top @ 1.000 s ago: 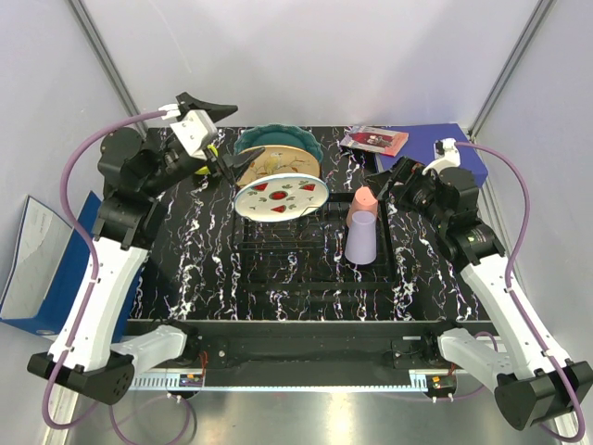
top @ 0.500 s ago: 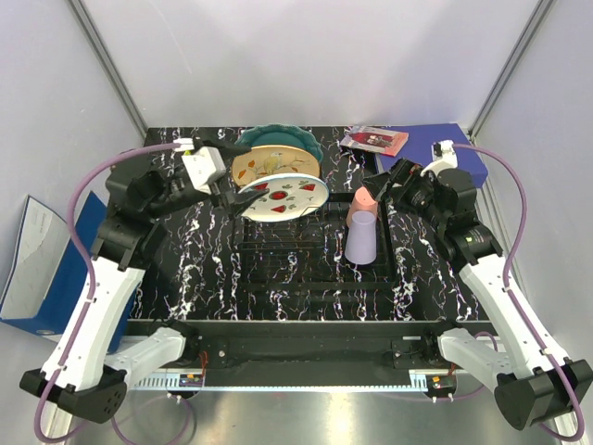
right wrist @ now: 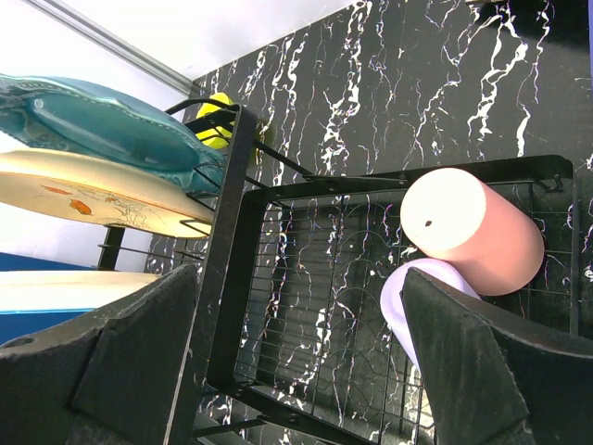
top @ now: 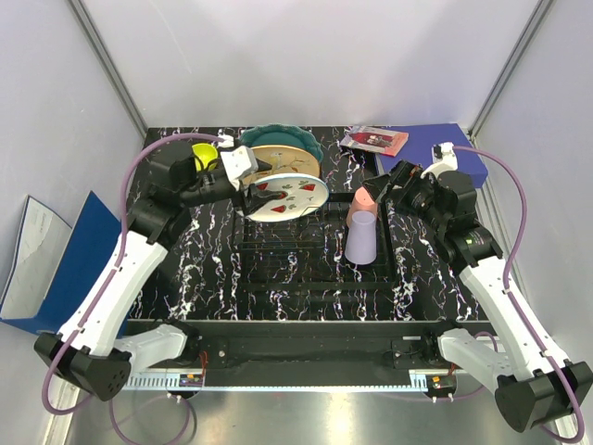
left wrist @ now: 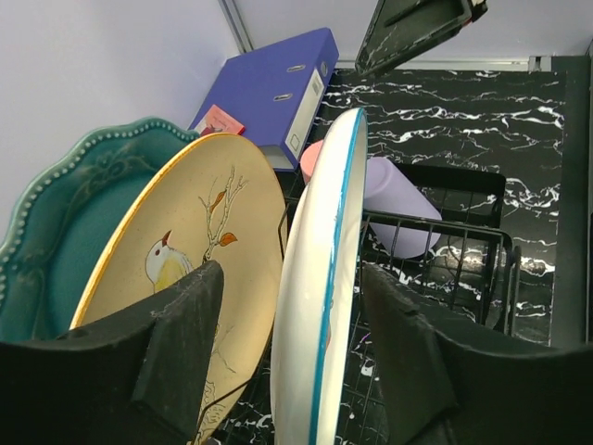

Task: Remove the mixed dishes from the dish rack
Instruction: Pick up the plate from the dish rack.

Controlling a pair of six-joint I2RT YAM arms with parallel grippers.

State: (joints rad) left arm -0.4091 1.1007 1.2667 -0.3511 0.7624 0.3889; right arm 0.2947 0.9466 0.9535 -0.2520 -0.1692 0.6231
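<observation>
Far left we see the small yellow bowl [top: 203, 152] on the tabletop [top: 185, 255], outside the dish rack [top: 320, 288]. The left gripper [left wrist: 289, 278] has its jaws apart astride the rim of the white plate [left wrist: 320, 306], with the cream-orange plate [left wrist: 185, 250] and teal scalloped plate [left wrist: 56, 232] upright behind it in the rack. Further right the pink cup [top: 364, 201] sits against the lavender cup [top: 361, 239] in the rack, and the right gripper [right wrist: 296, 278] hangs spread wide near the pink cup.

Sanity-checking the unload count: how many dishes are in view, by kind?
Plates: 3 (white plate, cream-orange plate, teal plate)
Cups: 2 (pink cup, lavender cup)
Bowls: 1 (yellow bowl)
Total: 6
</observation>
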